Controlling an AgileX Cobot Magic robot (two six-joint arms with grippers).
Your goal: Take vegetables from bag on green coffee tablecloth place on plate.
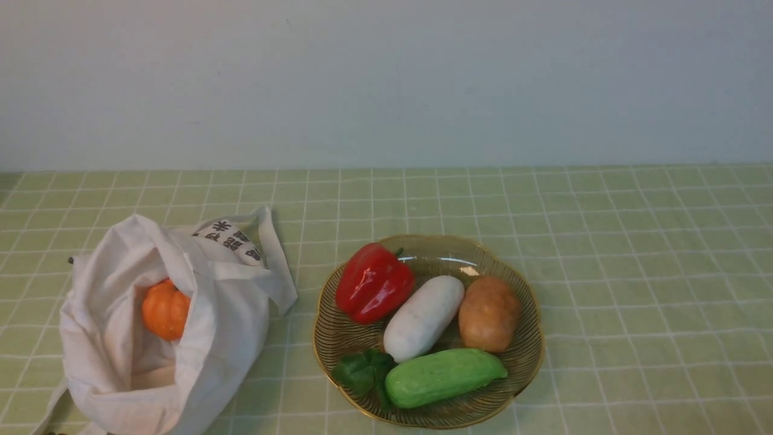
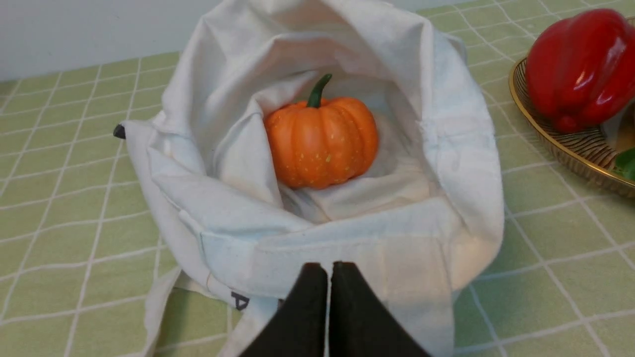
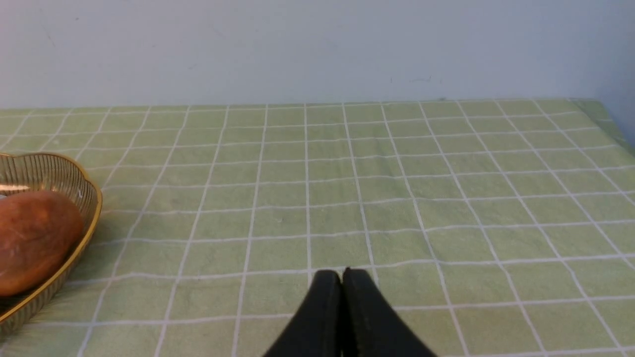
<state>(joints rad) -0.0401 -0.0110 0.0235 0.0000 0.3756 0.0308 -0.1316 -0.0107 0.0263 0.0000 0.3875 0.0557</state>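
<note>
well, the pumpkin [image 2: 321,141] sits upright inside the bag [image 1: 151,338] near the desk's front-left corner, stem pointing up, just beyond the left gripper [image 2: 328,272], fingers pressed together. right gripper [image 3: 342,277] looks closed too, over bare tablecloth [image 3: 397,198]. red pepper [image 1: 372,282] lies on the plate [image 1: 525,362].

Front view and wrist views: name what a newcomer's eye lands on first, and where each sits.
The glossy red pepper stands out, lying at the far left of the amber plate beside white, brown and green vegetables. Next comes the orange pumpkin, nestled inside the open white bag left of the plate, on the green checked tablecloth.
</note>
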